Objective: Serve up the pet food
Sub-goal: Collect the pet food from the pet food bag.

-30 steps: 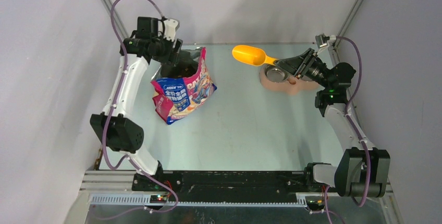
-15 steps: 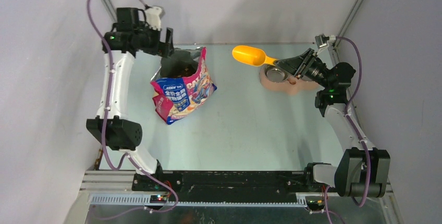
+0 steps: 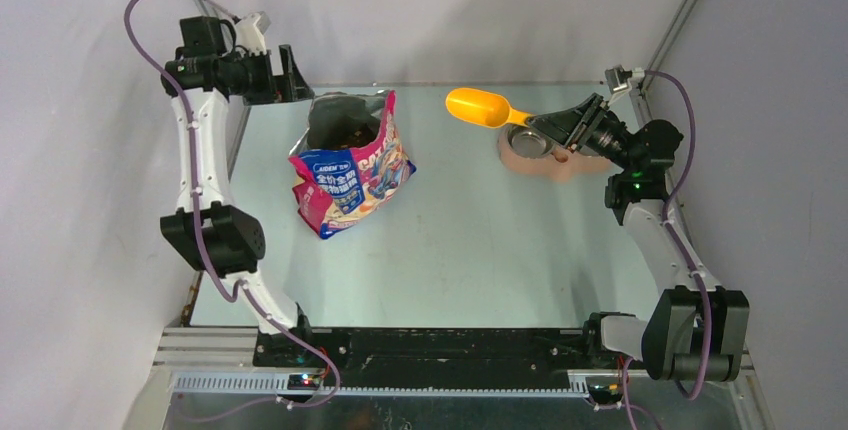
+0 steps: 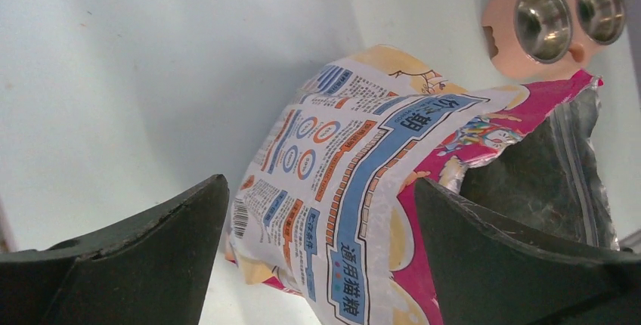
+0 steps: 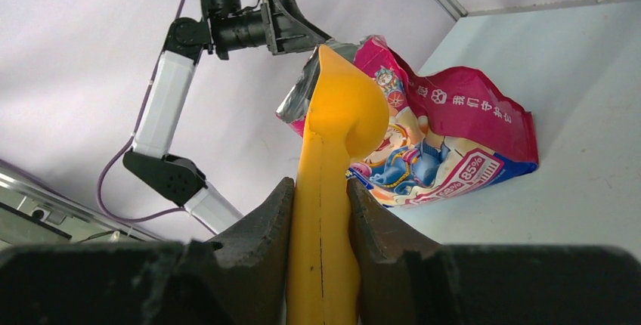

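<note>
The pink-and-blue printed bag (image 3: 350,175) stands open at the back left of the table, and dark brown pet food (image 3: 348,133) shows inside its mouth. My left gripper (image 3: 290,75) is open and empty, above and to the left of the bag and apart from it. In the left wrist view the bag (image 4: 363,189) lies below the open gripper (image 4: 319,189). My right gripper (image 3: 548,122) is shut on the handle of the yellow scoop (image 3: 478,106), held in the air right of the bag. The scoop (image 5: 340,113) looks empty from above.
A tan feeder with two steel bowls (image 3: 545,155) sits at the back right, under the right gripper; it also shows in the left wrist view (image 4: 544,11). Grey walls and frame posts close the back corners.
My left gripper has drawn back from the bag's mouth, up and to the left, and is now clear of it. The bag stays standing. The right arm and scoop have not moved.
</note>
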Robot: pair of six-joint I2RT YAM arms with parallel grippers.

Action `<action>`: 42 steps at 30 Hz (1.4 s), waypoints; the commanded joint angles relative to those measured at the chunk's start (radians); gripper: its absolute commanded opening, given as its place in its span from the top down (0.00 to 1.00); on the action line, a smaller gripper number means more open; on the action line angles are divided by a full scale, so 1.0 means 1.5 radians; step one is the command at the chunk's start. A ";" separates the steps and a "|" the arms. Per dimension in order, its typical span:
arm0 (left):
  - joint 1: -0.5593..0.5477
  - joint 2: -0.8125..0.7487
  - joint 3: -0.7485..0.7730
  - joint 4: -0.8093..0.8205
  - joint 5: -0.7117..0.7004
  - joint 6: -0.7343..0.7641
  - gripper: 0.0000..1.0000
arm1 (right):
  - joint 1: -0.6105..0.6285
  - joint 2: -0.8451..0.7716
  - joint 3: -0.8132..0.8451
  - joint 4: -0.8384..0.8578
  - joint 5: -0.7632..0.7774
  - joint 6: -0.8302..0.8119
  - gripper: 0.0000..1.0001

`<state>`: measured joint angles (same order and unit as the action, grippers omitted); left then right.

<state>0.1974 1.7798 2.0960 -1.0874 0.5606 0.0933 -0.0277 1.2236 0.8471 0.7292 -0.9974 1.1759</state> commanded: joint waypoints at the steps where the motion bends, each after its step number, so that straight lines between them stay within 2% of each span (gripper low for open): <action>1: 0.012 -0.001 -0.006 0.007 0.056 -0.039 0.01 | -0.001 -0.021 0.004 0.018 0.009 -0.011 1.00; 9: 0.013 -0.028 -0.083 0.033 0.116 -0.048 0.07 | -0.001 -0.018 0.004 0.018 0.008 -0.013 1.00; 24: 0.012 -0.122 -0.172 0.135 0.194 -0.115 0.06 | 0.000 -0.019 0.004 0.015 0.010 -0.016 1.00; 31: 0.012 -0.098 -0.196 0.125 0.176 -0.093 0.06 | 0.001 -0.020 0.004 0.015 0.009 -0.016 1.00; 42: 0.006 -0.053 -0.224 0.141 0.200 -0.101 0.09 | 0.000 -0.020 0.004 0.013 0.011 -0.019 1.00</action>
<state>0.2119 1.7069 1.7870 -0.9009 0.8227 -0.0532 -0.0280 1.2190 0.8471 0.7189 -0.9974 1.1660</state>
